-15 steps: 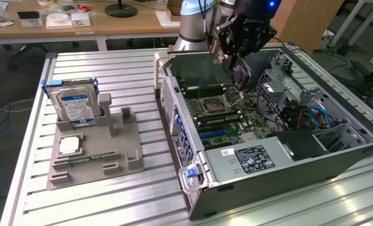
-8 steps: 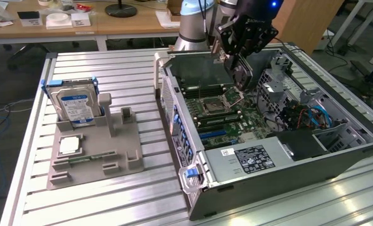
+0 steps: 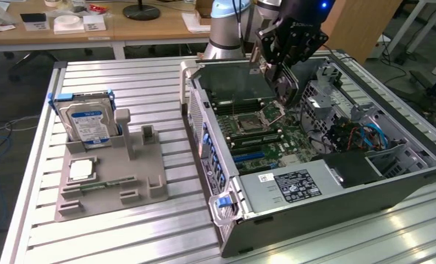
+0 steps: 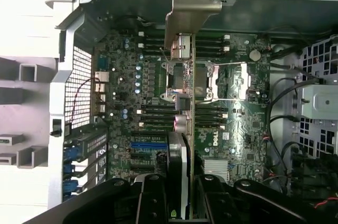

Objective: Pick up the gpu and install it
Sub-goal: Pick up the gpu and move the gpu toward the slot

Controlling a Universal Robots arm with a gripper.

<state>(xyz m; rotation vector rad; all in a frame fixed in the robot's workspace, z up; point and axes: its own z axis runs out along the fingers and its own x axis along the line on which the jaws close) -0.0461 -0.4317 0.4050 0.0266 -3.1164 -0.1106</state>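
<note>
Hovering over the slatted table (image 3: 130,231), above the open case (image 3: 335,203), which lies on its side with the motherboard (image 3: 269,143) facing up.

Part fixture (image 3: 108,203) sits well apart at 9 o'clock of the case in the exterior view. It holds the hard drive (image 3: 89,124) upright and the memory stick (image 3: 104,184) lying flat. Neither is touched.

The gpu (image 3: 232,82) is off the fixture and in my grip, hanging clear above the board near the case's 12 o'clock end. It touches nothing else that I can see.

Gripper (image 3: 282,82): fingers pressed together on the card, pinching it at one short end. The wrist view shows the card edge-on between the two fingers (image 4: 153,197), so it stands on its long edge, not flat.

Key relation: the card's long axis runs from my fingers toward 11 o'clock in the exterior view. The silver bracket (image 4: 193,2) is at the far end, close to the case's far long wall.

The blue expansion slots (image 3: 250,157) lie at roughly 6–7 o'clock from the gripper and lower down. By my read the card sits over the CPU socket (image 3: 250,122) area, not over the slots. It looks roughly at right angles to them, but I can't confirm the exact alignment.
</note>
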